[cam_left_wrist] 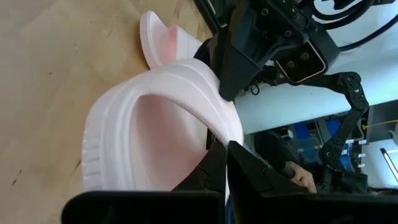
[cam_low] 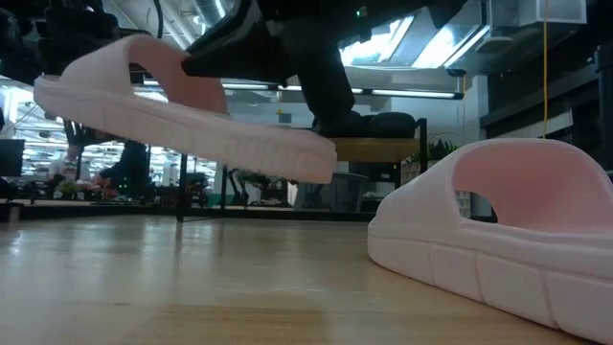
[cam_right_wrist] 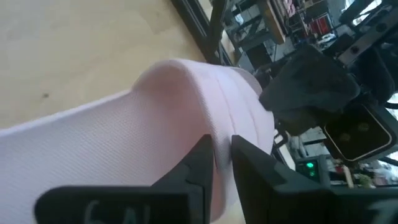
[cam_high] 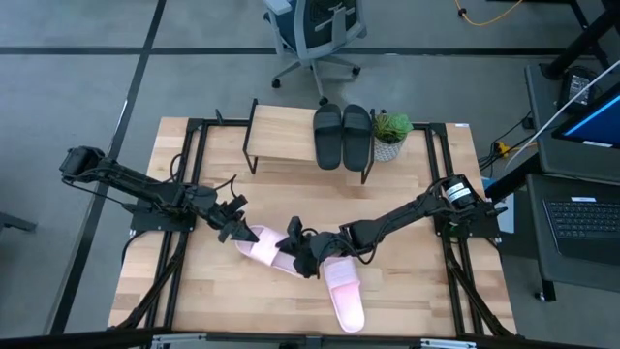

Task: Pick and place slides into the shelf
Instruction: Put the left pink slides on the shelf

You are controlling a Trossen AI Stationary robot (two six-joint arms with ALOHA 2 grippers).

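Observation:
One pink slide (cam_high: 263,248) hangs in the air over the table's middle, between my two grippers. My left gripper (cam_high: 236,230) is shut on its left end, and my right gripper (cam_high: 300,250) is shut on it from the right. A second pink slide (cam_high: 345,292) lies sole-down on the table (cam_high: 194,301), to the near right. The black pair (cam_high: 342,136) stands side by side on the right end of the shelf's plank top (cam_high: 283,136), at the table's far edge. My left gripper pinches the edge of the pink slide's strap (cam_left_wrist: 231,138) between its two fingers, coming nearly level from the table's left. The slide is lifted clear of the table, tilted, with its right end lower. My right gripper pinches the strap's opposite edge (cam_right_wrist: 222,134) between its two fingers (cam_right_wrist: 200,163), one above the strap and one under it. It slants down from the table's right. The slide (cam_low: 182,110) hangs clear of the table.
A small potted plant (cam_high: 390,134) stands beside the shelf's right end. Bare tabletop lies left of and in front of the lifted slide. The left half of the shelf's plank shows nothing on it. An office chair (cam_high: 315,34) stands on the floor beyond the table.

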